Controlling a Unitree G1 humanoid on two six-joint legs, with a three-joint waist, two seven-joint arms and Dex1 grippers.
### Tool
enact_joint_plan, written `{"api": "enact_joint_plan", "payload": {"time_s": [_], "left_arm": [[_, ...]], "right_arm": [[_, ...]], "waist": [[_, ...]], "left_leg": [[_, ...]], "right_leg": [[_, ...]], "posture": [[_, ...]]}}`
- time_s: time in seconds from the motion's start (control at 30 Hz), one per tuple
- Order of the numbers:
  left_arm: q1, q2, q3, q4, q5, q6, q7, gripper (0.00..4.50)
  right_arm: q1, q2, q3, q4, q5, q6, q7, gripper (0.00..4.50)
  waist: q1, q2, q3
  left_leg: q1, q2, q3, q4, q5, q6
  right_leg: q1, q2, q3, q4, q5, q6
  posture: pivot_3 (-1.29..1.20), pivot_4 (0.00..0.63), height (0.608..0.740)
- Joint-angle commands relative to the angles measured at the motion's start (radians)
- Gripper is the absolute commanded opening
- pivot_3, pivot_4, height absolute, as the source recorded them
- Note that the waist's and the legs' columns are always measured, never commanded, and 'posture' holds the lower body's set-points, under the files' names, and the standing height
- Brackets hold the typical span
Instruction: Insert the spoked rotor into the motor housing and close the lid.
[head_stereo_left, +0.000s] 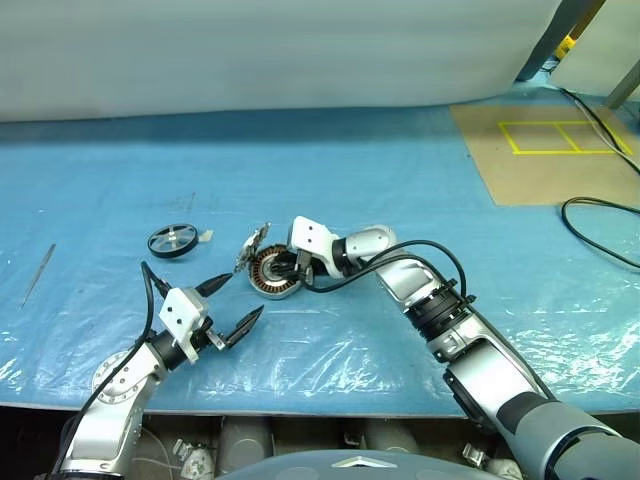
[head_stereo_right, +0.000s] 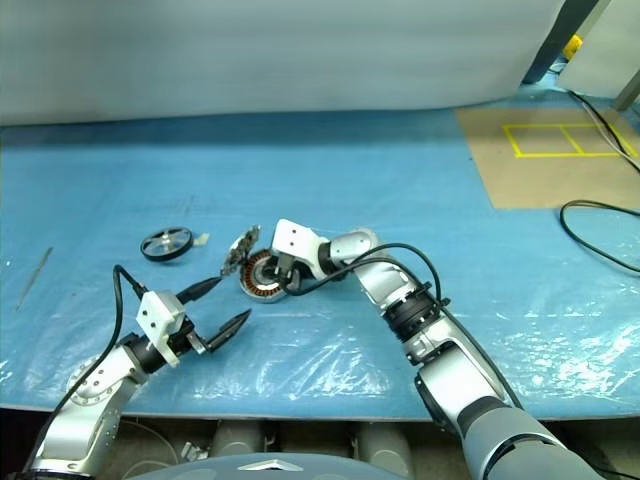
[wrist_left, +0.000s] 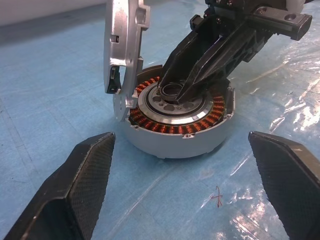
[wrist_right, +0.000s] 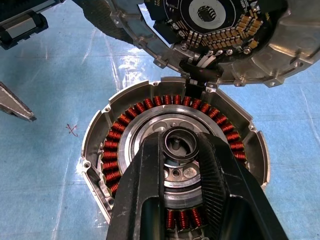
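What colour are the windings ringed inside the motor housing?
Copper-orange windings in the motor housing, clearest in the right wrist view.

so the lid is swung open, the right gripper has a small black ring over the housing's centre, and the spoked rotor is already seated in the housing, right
Not quite: the spoked rotor is not in the motor housing. The left eye view shows it lying on the blue sheet, apart from the housing, on the robot's left. The rest holds: the lid stands open, and the right gripper is shut on the small black ring over the housing's centre.

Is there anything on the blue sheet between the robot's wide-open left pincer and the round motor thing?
Yes, just a small red mark. The left wrist view shows it between the left pincer and the motor housing.
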Motion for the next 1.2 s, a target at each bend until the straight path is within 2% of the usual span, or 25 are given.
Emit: {"api": "enact_joint_plan", "payload": {"time_s": [0.03, 0.67, 1.0, 1.2], "left_arm": [[-0.005, 0.003, 0.003, -0.010, -0.002, -0.011, 0.002, 4.50], [-0.005, 0.011, 0.000, -0.054, -0.004, 0.032, 0.019, 4.50], [-0.019, 0.010, -0.004, -0.048, 0.001, 0.039, 0.018, 4.50], [-0.026, 0.012, -0.006, -0.061, -0.001, 0.055, 0.020, 4.50]], "right_arm": [[0.014, 0.007, 0.027, -0.027, -0.005, 0.000, 0.021, 0.61], [0.014, 0.019, 0.026, -0.021, -0.008, 0.007, 0.015, 0.61], [-0.044, 0.034, -0.075, -0.039, 0.075, 0.075, 0.013, 0.61], [-0.029, 0.030, -0.064, -0.062, 0.070, 0.078, 0.023, 0.61]], "waist": [[0.000, 0.000, 0.000], [0.000, 0.000, 0.000], [0.001, 0.000, 0.000], [0.000, 0.000, 0.000]], "left_leg": [[0.000, 0.000, 0.000, 0.000, 0.000, 0.000], [0.000, 0.000, 0.000, 0.000, 0.000, 0.000], [0.000, 0.000, 0.000, 0.001, 0.000, 0.000], [0.000, 0.000, 0.000, 0.000, 0.000, 0.000]], "right_leg": [[0.000, 0.000, 0.000, 0.000, 0.000, 0.000], [0.000, 0.000, 0.000, 0.001, 0.000, 0.000], [0.000, 0.000, 0.000, 0.001, 0.000, 0.000], [0.000, 0.000, 0.000, 0.001, 0.000, 0.000]], "posture": [[0.00, 0.150, 0.740], [0.00, 0.150, 0.740], [0.00, 0.150, 0.740], [0.00, 0.150, 0.740]]}}
